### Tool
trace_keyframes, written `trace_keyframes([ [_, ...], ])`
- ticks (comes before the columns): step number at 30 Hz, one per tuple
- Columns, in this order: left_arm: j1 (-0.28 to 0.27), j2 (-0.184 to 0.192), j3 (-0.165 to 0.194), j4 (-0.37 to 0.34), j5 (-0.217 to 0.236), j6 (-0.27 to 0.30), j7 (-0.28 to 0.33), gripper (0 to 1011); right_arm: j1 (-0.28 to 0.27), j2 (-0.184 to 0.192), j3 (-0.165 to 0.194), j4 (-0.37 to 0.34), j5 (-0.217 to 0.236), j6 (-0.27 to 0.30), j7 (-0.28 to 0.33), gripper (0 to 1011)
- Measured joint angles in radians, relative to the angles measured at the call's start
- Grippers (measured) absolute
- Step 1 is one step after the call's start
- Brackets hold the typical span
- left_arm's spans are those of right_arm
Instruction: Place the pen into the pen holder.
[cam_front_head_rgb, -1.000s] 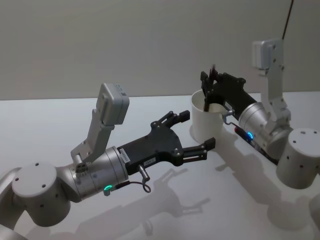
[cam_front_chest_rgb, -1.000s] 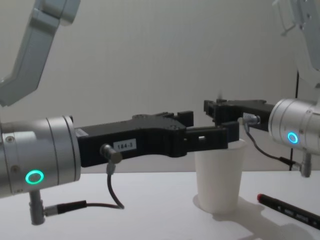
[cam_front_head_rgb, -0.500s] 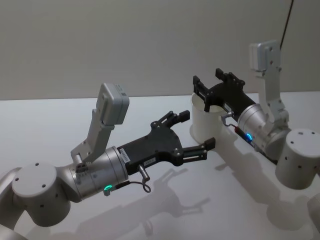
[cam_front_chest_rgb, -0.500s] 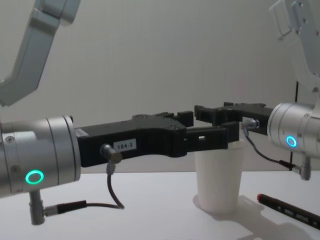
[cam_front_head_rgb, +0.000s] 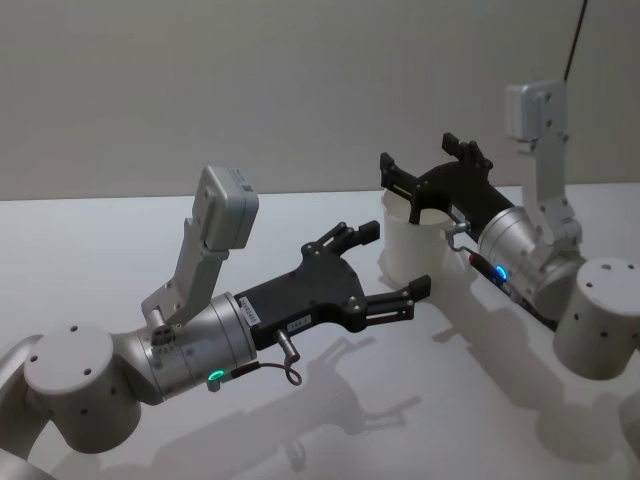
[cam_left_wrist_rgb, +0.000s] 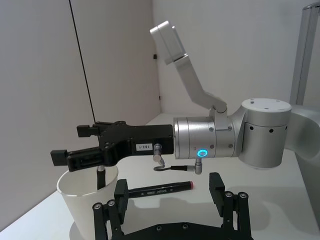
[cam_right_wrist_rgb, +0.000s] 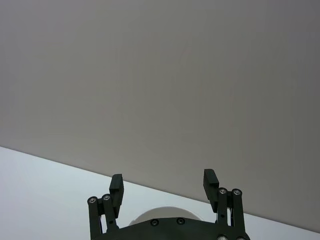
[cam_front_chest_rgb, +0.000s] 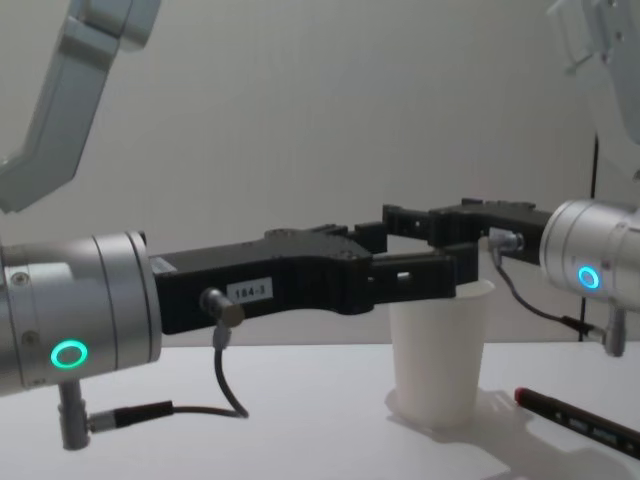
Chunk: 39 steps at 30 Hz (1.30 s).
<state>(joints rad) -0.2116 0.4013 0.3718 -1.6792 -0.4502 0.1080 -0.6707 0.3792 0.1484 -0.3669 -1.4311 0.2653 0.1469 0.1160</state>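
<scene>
– Now, start at the right gripper (cam_front_head_rgb: 420, 160): fingers spread wide, holding nothing, hanging just above the rolled rim of the plain white tapered paper cup (cam_front_head_rgb: 402, 245).

– Touching the rim?

– Hard to say from the head view. Looks just clear of it in the chest view, reaching in level from the right.

– And the pen?

– Down inside the cup. Shows in the left wrist view as a slim dark pen (cam_left_wrist_rgb: 100, 177), standing upright near the inner wall, upper end hidden behind a finger of the right gripper.

– Next, the left gripper?

– Also open and empty. Check the left gripper (cam_front_head_rgb: 397, 260) in the head view: held up off the white tabletop (cam_front_head_rgb: 120, 260), just beside the cup on its near left, fingers pointing toward it. Cannot tell whether touching the cup wall or not.

– Anything else around the cup?

– Only a black marker with a red tip (cam_left_wrist_rgb: 155, 190), lying flat on the tabletop to the right of the cup, under the right arm.
</scene>
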Motion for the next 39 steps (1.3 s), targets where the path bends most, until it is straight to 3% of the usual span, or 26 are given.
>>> trace_keyframes([
  [14,0.0,0.0,0.0,0.0,0.0,0.0,0.0,1001,-0.056,0.04,0.027,-0.109,0.087,-0.014,-0.015,1001],
  [21,0.0,0.0,0.0,0.0,0.001,0.0,0.005,1001,-0.066,0.045,0.03,-0.119,0.09,-0.016,-0.017,1001],
  [31,-0.004,-0.003,0.012,0.008,0.038,-0.015,0.102,1001,-0.123,0.07,0.05,-0.157,0.078,-0.033,-0.022,1002],
  [39,-0.008,-0.006,0.026,0.016,0.076,-0.029,0.203,1001,-0.212,0.109,0.08,-0.215,0.059,-0.06,-0.031,1001],
])
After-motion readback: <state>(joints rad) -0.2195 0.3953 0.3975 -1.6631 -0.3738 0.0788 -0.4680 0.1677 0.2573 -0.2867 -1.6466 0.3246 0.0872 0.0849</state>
